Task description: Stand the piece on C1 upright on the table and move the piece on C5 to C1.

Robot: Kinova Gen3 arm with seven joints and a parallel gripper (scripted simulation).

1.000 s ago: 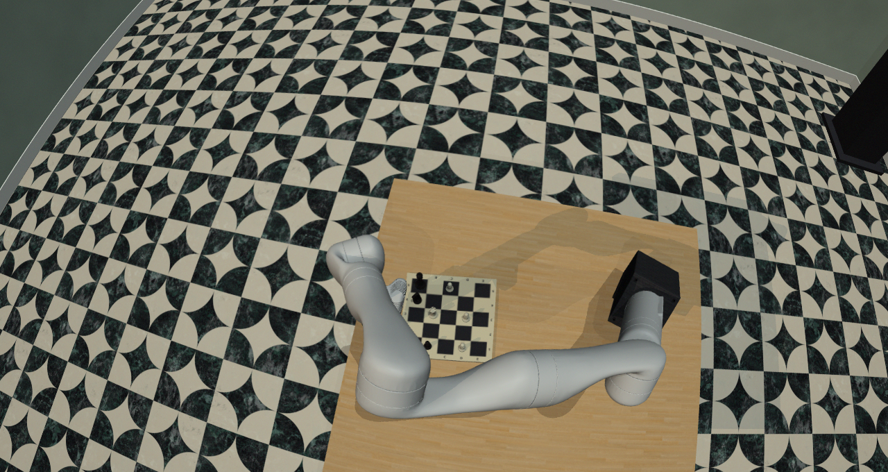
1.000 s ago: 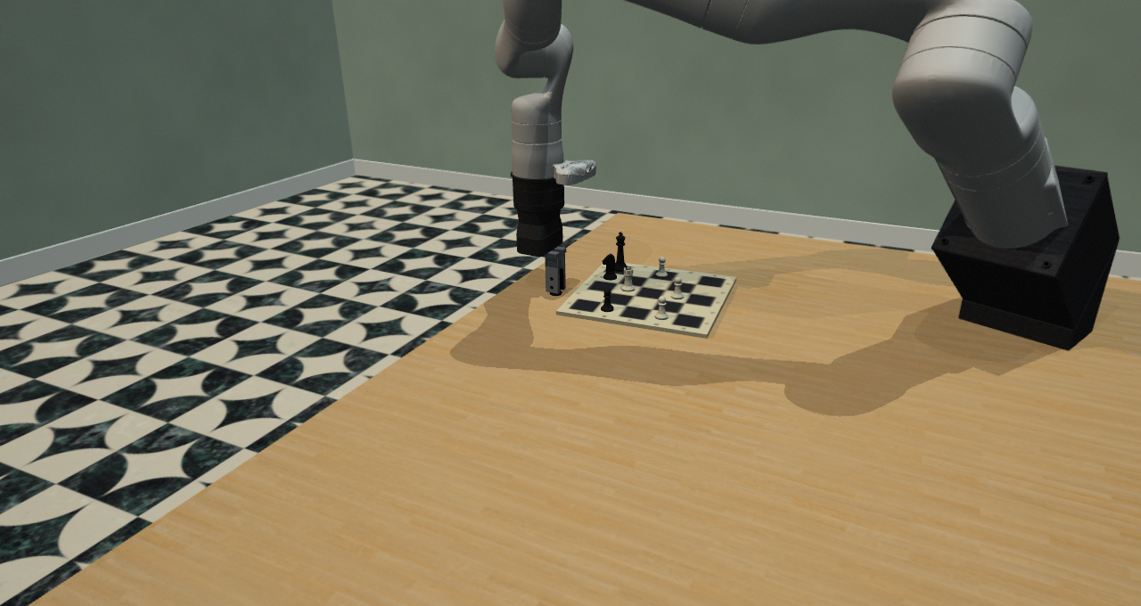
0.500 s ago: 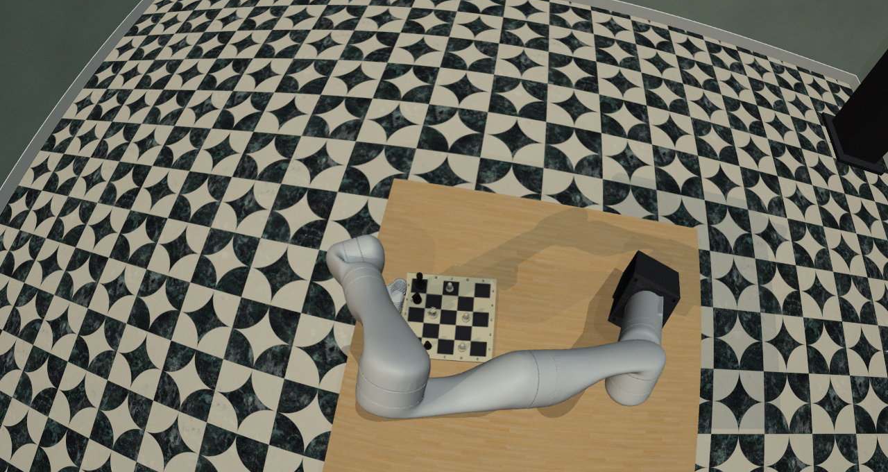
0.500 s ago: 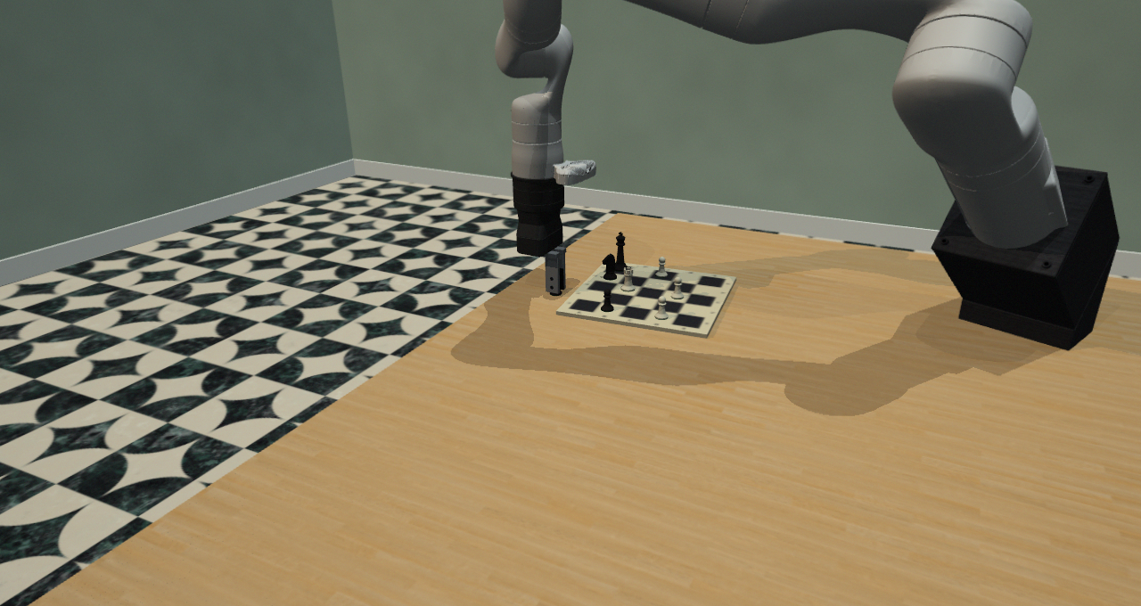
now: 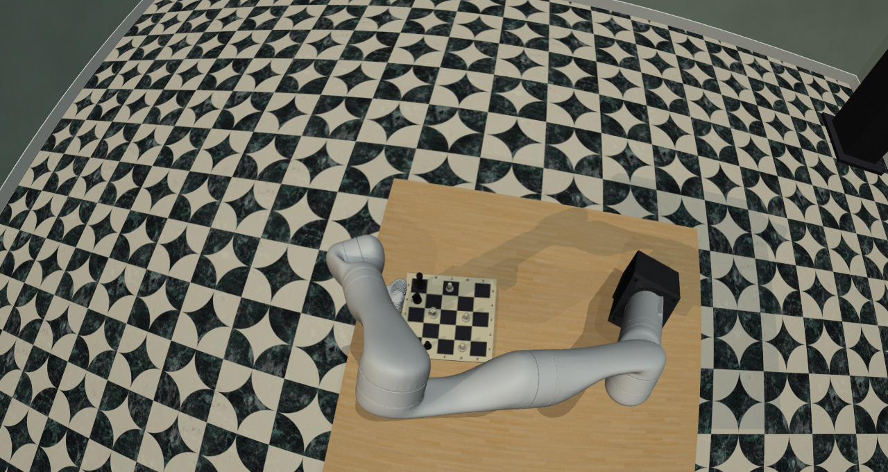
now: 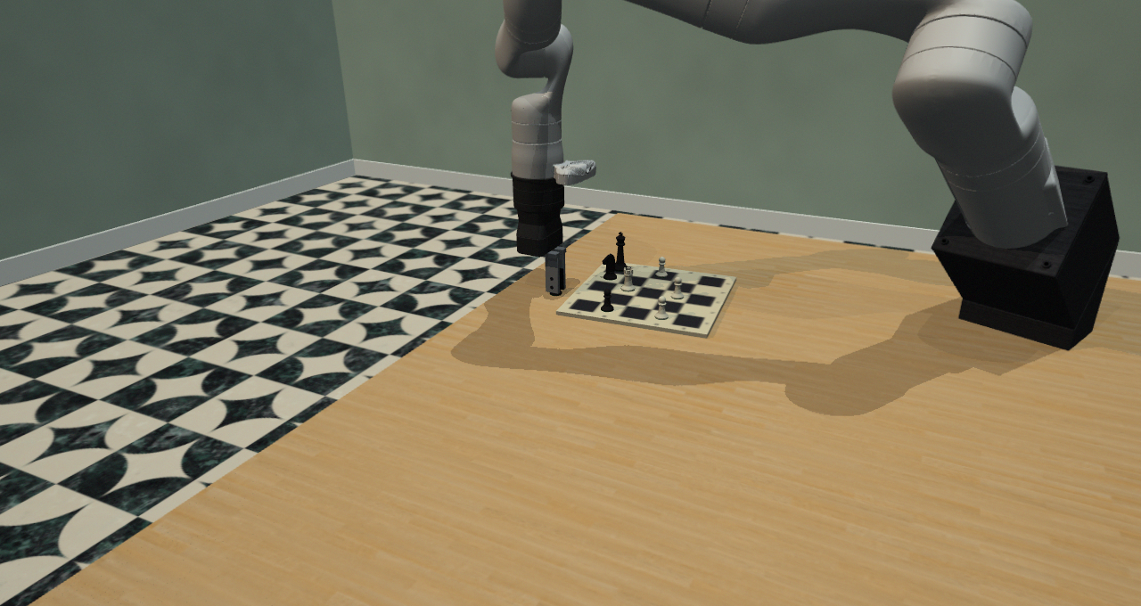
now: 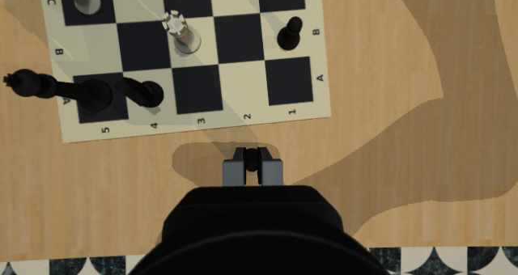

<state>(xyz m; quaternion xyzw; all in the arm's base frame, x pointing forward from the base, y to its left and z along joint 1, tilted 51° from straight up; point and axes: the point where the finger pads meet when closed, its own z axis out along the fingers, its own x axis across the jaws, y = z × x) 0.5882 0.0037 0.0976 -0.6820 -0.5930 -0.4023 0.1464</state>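
Observation:
My gripper [image 6: 555,282] [image 7: 251,159] is shut on a black piece [image 7: 252,158], upright, off the board's A side near A2. Its base shows just below the fingertips, at or very near the table; exact contact is unclear. The fingers hide most of it. The board [image 5: 492,327] [image 6: 715,306] [image 7: 224,118] has square C1 [image 5: 445,346] [image 6: 637,313] empty. A white pawn [image 5: 449,287] [image 6: 661,266] [image 7: 87,2] stands upright on C5. The arm hides the gripper in the top view.
A black king [image 6: 619,253] [image 7: 95,95] stands on A5, a black knight [image 6: 609,266] [image 7: 151,94] on A4, a white rook [image 6: 627,280] [image 7: 187,40] on B3 and a black pawn [image 6: 607,299] [image 7: 289,40] on B1. White pawns stand on D3 [image 5: 465,316] and D1 [image 5: 462,347].

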